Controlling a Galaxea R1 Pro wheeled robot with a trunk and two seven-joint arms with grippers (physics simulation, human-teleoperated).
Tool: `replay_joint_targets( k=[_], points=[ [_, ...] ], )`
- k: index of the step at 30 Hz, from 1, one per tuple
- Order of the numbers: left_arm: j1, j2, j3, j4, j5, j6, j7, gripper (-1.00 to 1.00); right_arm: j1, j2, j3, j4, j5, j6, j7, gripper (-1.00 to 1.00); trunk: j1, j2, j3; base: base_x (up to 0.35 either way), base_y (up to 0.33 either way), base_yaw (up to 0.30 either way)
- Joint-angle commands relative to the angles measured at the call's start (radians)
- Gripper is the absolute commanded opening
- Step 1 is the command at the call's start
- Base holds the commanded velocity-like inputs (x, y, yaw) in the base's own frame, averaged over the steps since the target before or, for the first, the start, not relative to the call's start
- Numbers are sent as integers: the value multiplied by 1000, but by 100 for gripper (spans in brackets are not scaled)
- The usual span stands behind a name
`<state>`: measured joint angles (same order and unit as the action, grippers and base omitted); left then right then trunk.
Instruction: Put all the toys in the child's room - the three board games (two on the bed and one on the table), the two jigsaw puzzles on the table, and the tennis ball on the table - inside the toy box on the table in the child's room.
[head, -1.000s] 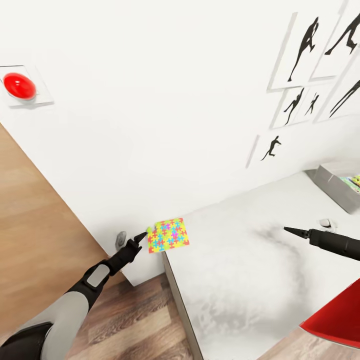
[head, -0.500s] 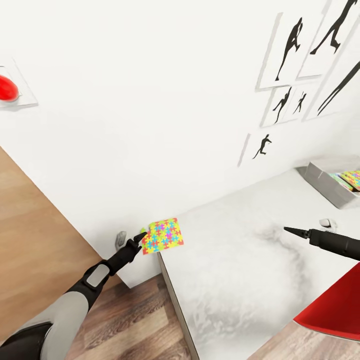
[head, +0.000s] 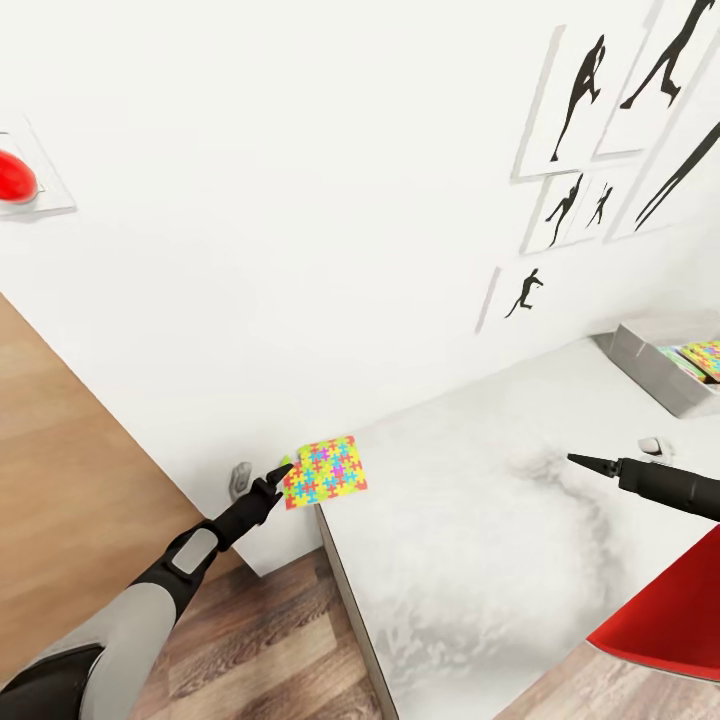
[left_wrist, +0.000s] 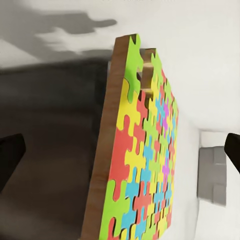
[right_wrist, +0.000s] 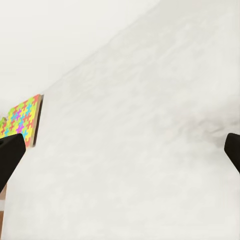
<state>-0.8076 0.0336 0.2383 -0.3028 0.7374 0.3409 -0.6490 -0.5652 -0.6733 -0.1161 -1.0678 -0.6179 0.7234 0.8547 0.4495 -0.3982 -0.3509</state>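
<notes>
Jigsaw puzzle (head: 325, 472), a flat board of bright interlocking pieces on a wooden backing, is seen lying at the far left corner of the table (head: 480, 560), its edge overhanging the corner toward the left gripper (head: 277, 477). The left arm is stretched forward and upward from the lower left of the head view, over the wood-plank floor (head: 260, 650), with its dark fingertips brought right up to the puzzle's edge. In the left wrist view the puzzle (left_wrist: 142, 165) is framed edge-on between the two fingertips, which are set wide apart at the borders of the picture; no contact with the board can be made out. The right arm is held out level over the table top from the right side, its gripper (head: 590, 463) pointing left above bare surface. In the right wrist view its fingertips are spread wide with nothing between them, and the puzzle (right_wrist: 22, 120) is seen well away. The toy box (head: 650, 375) is placed at the table's far right, against the wall, with another colourful puzzle (head: 705, 355) inside it.
</notes>
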Motion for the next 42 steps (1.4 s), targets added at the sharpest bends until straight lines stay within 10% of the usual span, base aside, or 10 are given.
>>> replay_joint_targets(
  k=[1,37,38,42],
  points=[
    [-1,0,2,1,7,9,-2,100,-1,0,0,0,-3,6,1,100,1,-2,-2,0,0,0],
    [-1,0,2,1,7,10,-5,100,-1,0,0,0,-3,7,1,100,1,-2,-2,0,0,-56],
    [-1,0,2,1,7,10,-6,-100,-1,1,0,0,-4,7,1,100,1,-2,-2,0,0,-4],
    [-1,0,2,1,7,9,-8,-100,-1,1,0,0,-3,7,1,100,1,-2,-2,0,0,-2]
  ],
)
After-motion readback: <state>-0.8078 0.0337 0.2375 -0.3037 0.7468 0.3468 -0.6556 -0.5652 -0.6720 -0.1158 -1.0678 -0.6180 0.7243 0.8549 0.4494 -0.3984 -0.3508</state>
